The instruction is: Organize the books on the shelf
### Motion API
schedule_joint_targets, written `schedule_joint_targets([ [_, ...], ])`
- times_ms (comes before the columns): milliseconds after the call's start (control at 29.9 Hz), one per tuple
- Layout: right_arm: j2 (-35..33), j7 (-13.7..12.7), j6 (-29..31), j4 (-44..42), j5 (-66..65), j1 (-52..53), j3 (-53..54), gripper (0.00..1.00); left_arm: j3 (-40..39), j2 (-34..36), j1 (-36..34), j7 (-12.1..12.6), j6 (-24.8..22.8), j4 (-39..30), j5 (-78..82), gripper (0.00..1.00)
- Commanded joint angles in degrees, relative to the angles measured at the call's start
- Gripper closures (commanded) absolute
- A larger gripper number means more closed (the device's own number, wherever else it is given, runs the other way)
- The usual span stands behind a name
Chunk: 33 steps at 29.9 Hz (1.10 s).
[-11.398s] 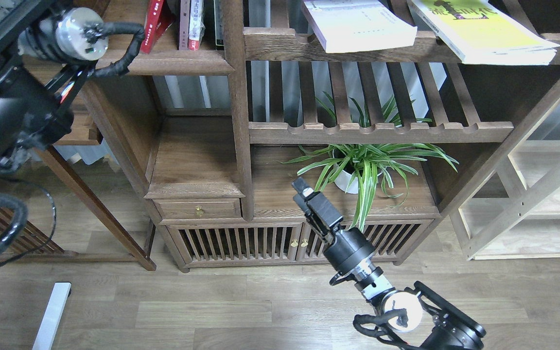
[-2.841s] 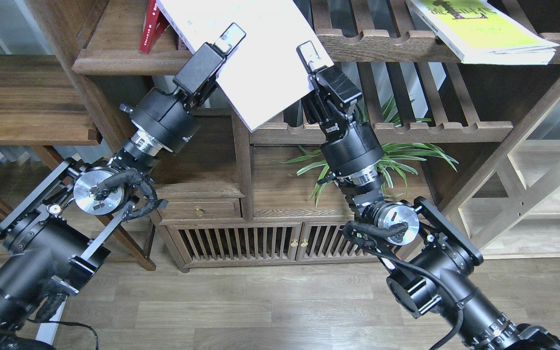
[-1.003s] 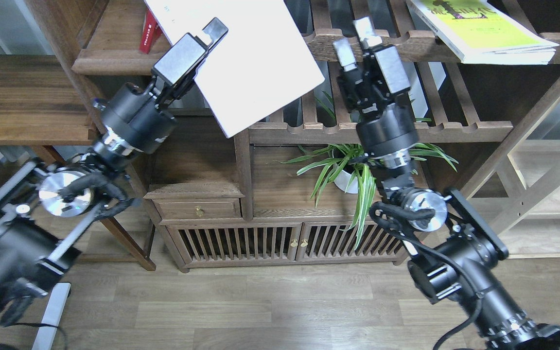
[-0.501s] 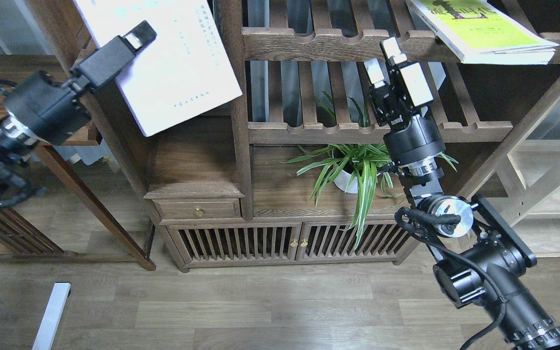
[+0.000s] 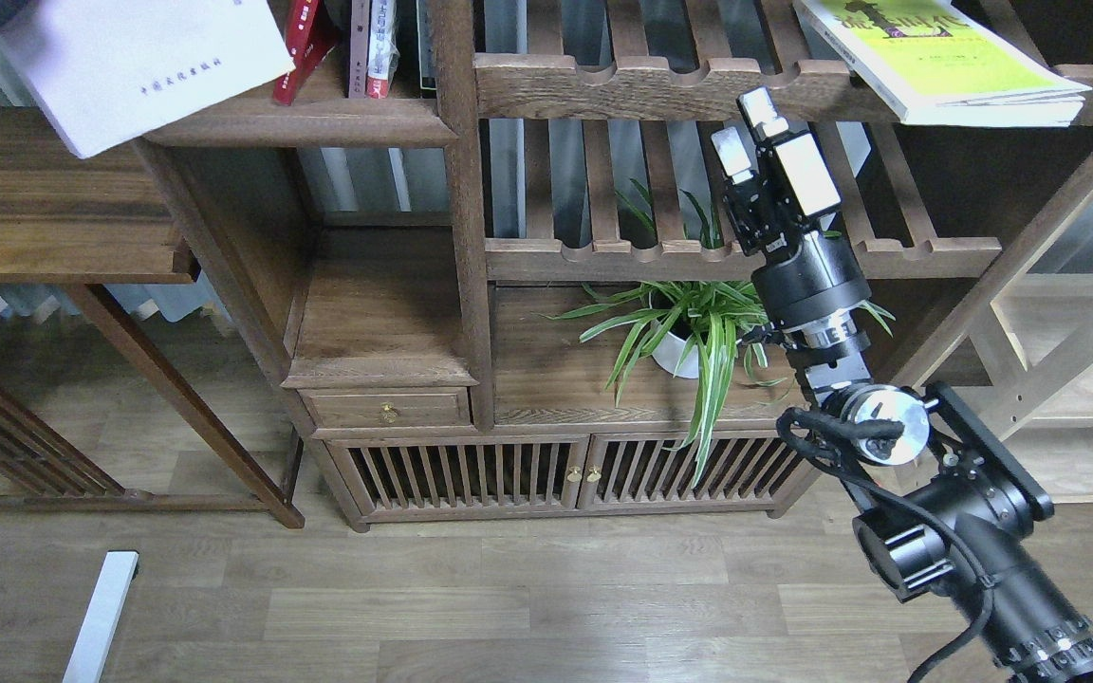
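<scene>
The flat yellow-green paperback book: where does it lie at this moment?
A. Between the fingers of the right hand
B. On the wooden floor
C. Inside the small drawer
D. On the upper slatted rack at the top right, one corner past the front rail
D: the flat yellow-green paperback book rests on the upper slatted rack, and the right hand below it holds nothing.

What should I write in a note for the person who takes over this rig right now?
Right pincer: open, empty, raised before the slatted rack, below the yellow-green book.
Left pincer: only partly in view; the white book hangs tilted at the top left, in its grip.
Red books stand on the solid shelf.
Done: white book is off the rack.
Left: stand the white book on the shelf, then fetch the yellow-green one.
</scene>
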Motion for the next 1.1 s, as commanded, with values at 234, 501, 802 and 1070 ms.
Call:
schedule_joint_targets([
  [234,-1.79,-0.02,0.0,0.04,-0.37,-0.05,-2.88,0.16,-0.77,-2.74,-0.17,-1.9,0.0,1.43,8.85,1.0],
  [501,-1.88,-0.02,0.0,0.04,-0.37,-0.67,-3.24,0.16,-0.68,-6.96,-0.61,-6.48,3.47,1.7,16.32,1.0],
  [802,-1.53,0.06,0.0,-0.05,-0.37,-0.93,-3.33,0.16,-0.42,-9.43,-1.4,-7.01,12.26,1.26,19.67,1.0],
  [1070,-1.17,0.06,0.0,0.04,-0.28,-1.81,-3.68,0.15,0.46,-15.92,-4.92,-7.01,21.22,1.43,25.28,1.0],
])
